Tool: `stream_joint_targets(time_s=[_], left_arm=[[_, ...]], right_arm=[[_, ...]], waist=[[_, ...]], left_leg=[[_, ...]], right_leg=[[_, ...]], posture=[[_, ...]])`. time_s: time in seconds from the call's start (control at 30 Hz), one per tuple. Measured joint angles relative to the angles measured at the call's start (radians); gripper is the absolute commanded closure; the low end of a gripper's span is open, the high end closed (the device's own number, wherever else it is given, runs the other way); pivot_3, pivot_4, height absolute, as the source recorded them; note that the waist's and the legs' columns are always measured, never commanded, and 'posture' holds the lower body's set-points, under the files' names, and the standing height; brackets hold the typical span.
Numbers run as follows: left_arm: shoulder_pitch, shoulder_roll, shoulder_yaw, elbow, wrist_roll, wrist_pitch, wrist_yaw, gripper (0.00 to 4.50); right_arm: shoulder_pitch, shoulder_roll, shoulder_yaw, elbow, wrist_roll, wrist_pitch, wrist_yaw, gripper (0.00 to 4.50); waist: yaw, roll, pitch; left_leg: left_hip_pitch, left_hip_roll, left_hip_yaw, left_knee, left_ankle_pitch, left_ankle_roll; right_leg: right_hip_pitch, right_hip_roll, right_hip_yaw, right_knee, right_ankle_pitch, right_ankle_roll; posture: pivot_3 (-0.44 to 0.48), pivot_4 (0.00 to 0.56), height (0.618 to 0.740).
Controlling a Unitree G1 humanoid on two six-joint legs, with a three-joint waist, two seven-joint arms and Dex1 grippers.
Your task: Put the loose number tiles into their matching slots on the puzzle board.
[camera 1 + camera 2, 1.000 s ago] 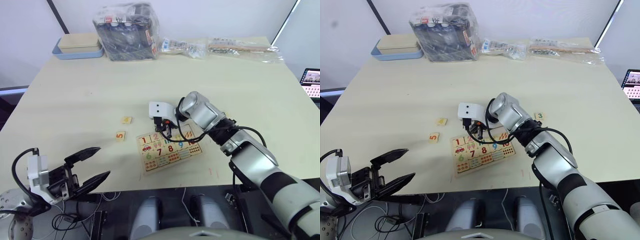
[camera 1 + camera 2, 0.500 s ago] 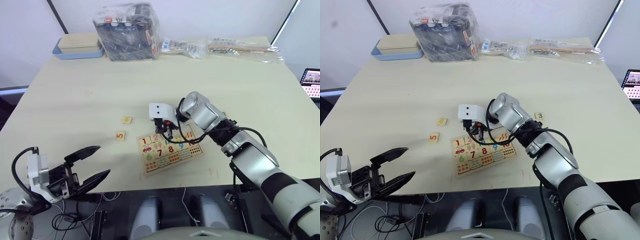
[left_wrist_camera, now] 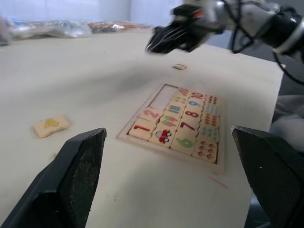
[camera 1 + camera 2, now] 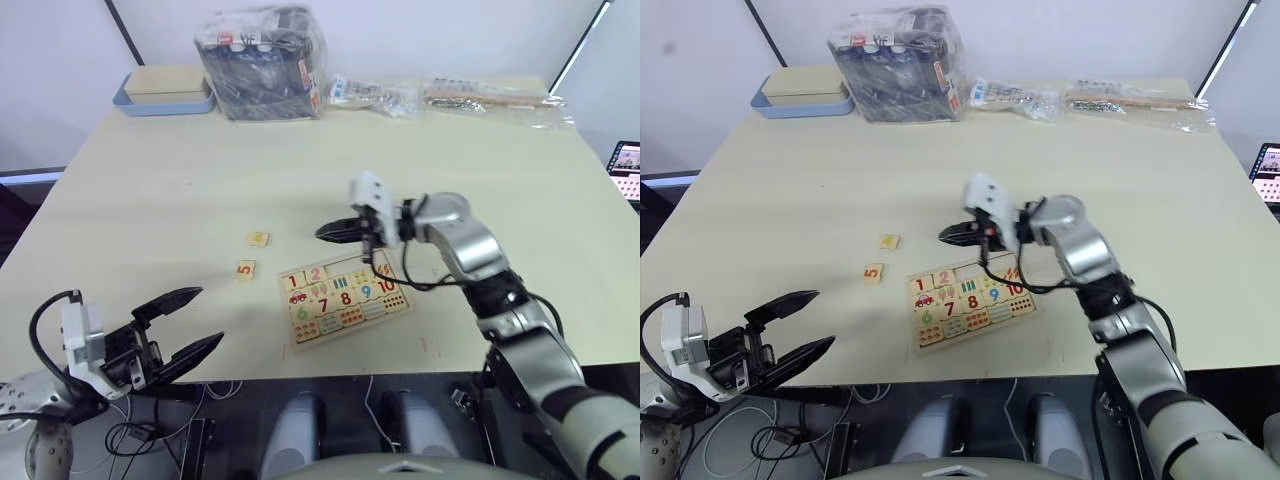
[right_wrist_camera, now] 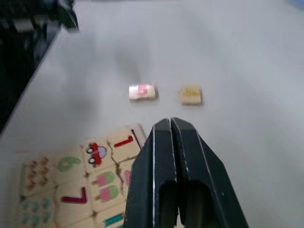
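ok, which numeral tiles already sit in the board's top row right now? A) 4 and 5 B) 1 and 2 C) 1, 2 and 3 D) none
B: the puzzle board's top row holds the 1 tile and 2 tile, with an empty slot after them; the 5 tile and the yellow tile lie loose on the table.

Open tabletop [image 4: 150,200] around loose tiles [image 4: 245,268]; clutter along far edge.

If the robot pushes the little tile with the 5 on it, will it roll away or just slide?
The 5 tile looks flat, square and wooden, so it would probably slide, not roll. It lies flush on the smooth table, so pinching its thin edges could be tricky.
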Motion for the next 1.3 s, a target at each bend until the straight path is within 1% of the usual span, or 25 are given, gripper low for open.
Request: stream_joint_targets(time_s=[0.07, 0.13, 0.23, 0.27, 0.3, 0.33, 0.37, 0.47, 0.7, 0.9, 1.3], left_arm=[[-0.004, -0.001, -0.008, 0.014, 0.011, 0.000, 0.018, 0.00], [-0.009, 0.000, -0.018, 0.023, 0.021, 0.000, 0.025, 0.00], [-0.019, 0.000, -0.024, 0.046, 0.031, 0.000, 0.038, 0.00], [-0.022, 0.001, -0.024, 0.058, 0.033, -0.001, 0.040, 0.00], [-0.023, 0.001, -0.024, 0.069, 0.038, -0.001, 0.041, 0.00], [-0.022, 0.002, -0.024, 0.078, 0.042, -0.001, 0.042, 0.00], [-0.024, 0.002, -0.025, 0.088, 0.047, -0.001, 0.044, 0.00], [-0.024, 0.002, -0.025, 0.109, 0.051, -0.001, 0.048, 0.00], [-0.017, 0.001, -0.024, 0.160, 0.067, -0.021, 0.035, 0.00], [-0.011, 0.003, -0.022, 0.199, 0.067, -0.040, 0.030, 0.00], [-0.030, 0.010, -0.022, 0.239, 0.075, -0.073, 0.015, 0.00]], right_arm=[[0.090, -0.074, -0.062, -0.094, 0.083, 0.017, 0.024, 4.48], [0.149, -0.123, -0.113, -0.158, 0.140, 0.029, 0.032, 4.48], [0.258, -0.214, -0.196, -0.215, 0.198, 0.033, 0.038, 3.68], [0.301, -0.240, -0.224, -0.230, 0.215, 0.036, 0.032, 3.24], [0.343, -0.262, -0.254, -0.240, 0.233, 0.038, 0.026, 2.64], [0.376, -0.277, -0.279, -0.247, 0.247, 0.037, 0.023, 2.23], [0.413, -0.293, -0.303, -0.257, 0.259, 0.033, 0.021, 1.53], [0.518, -0.336, -0.377, -0.291, 0.299, 0.014, 0.019, 0.04], [0.708, -0.412, -0.511, -0.302, 0.343, -0.054, 0.030, 0.04], [0.800, -0.441, -0.587, -0.265, 0.361, -0.112, 0.046, 0.04], [0.817, -0.457, -0.590, -0.183, 0.361, -0.182, 0.061, 0.04]], waist=[[0.002, 0.001, 0.001], [0.004, 0.000, 0.000], [0.006, 0.000, 0.000], [0.008, -0.001, 0.000], [0.008, -0.001, 0.000], [0.008, -0.001, 0.000], [0.008, -0.001, 0.000], [0.008, -0.001, 0.000], [0.012, -0.001, -0.001], [0.017, -0.001, -0.001], [0.030, -0.001, -0.001]], left_leg=[[0.000, 0.000, 0.000, 0.000, 0.000, 0.000], [0.001, 0.001, 0.000, 0.000, 0.000, 0.000], [0.001, 0.001, 0.000, 0.000, 0.000, 0.000], [0.001, 0.001, 0.000, 0.000, 0.000, 0.000], [0.001, 0.001, 0.001, 0.000, 0.000, 0.000], [0.001, 0.001, 0.001, 0.000, 0.000, 0.000], [0.001, 0.001, 0.001, 0.000, 0.000, 0.000], [0.001, 0.001, 0.001, 0.000, 0.000, 0.000], [0.001, 0.001, 0.001, 0.000, 0.000, 0.000], [0.001, 0.001, 0.001, 0.001, 0.000, 0.000], [0.002, 0.002, 0.001, 0.001, 0.000, 0.000]], right_leg=[[0.000, 0.000, 0.000, -0.001, -0.002, -0.003], [0.000, 0.001, 0.000, -0.001, -0.002, -0.004], [0.000, 0.001, 0.000, -0.001, -0.002, -0.004], [0.001, 0.001, 0.000, -0.001, -0.002, -0.004], [0.001, 0.001, 0.000, -0.001, -0.002, -0.004], [0.001, 0.001, 0.000, -0.001, -0.002, -0.004], [0.001, 0.001, 0.001, -0.001, -0.002, -0.004], [0.001, 0.002, 0.001, -0.002, -0.003, -0.004], [0.002, 0.002, 0.001, -0.003, -0.003, -0.003], [0.002, 0.002, 0.001, -0.003, -0.003, -0.003], [0.002, 0.002, 0.001, -0.003, -0.003, -0.003]], posture=[[0.000, 0.150, 0.740], [0.000, 0.150, 0.740], [0.000, 0.150, 0.740], [0.000, 0.150, 0.740], [0.000, 0.150, 0.740], [0.000, 0.150, 0.740], [0.000, 0.150, 0.740], [0.000, 0.150, 0.740], [0.000, 0.150, 0.740], [0.000, 0.150, 0.740], [0.000, 0.150, 0.740]])
